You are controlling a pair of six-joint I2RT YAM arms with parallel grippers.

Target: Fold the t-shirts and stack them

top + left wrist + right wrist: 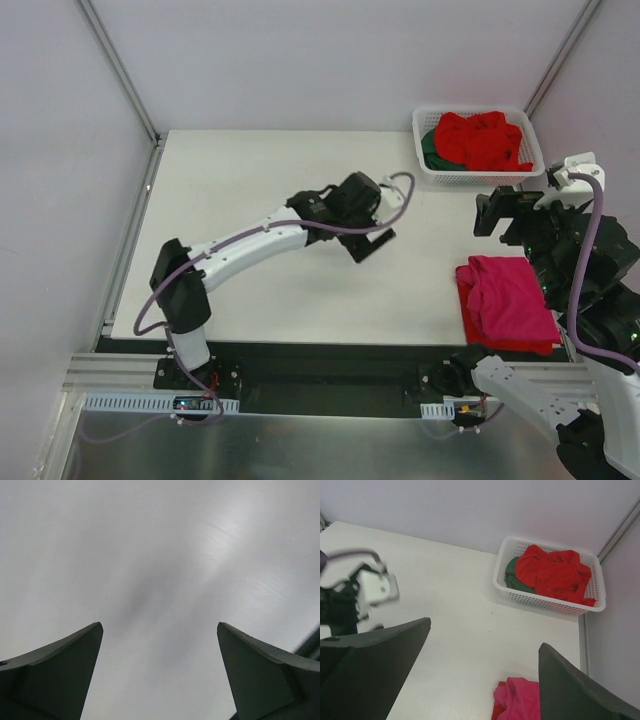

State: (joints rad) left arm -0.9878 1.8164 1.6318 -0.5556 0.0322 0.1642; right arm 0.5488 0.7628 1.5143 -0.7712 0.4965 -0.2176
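Jaws of the left gripper (pixel 368 244) stand wide apart and hold nothing; it hangs low over the bare white table (pixel 250 190) in the middle of the top view. The right gripper (pixel 492 214) is also fully open and empty, raised at the right side. Just below it in that view lies a folded magenta-pink t-shirt (pixel 510 300), with a red layer (pixel 466 312) showing under its left edge. In the upper right corner, a white slotted basket (pixel 478 178) holds a crumpled red t-shirt (pixel 482 138) lying over a dark green t-shirt (pixel 430 150). I think the main risk is in the basket: the red cloth is bunched over the green, so one pinch may lift both, or catch the rim and drag the basket. A low right arm could also disturb the folded pile.
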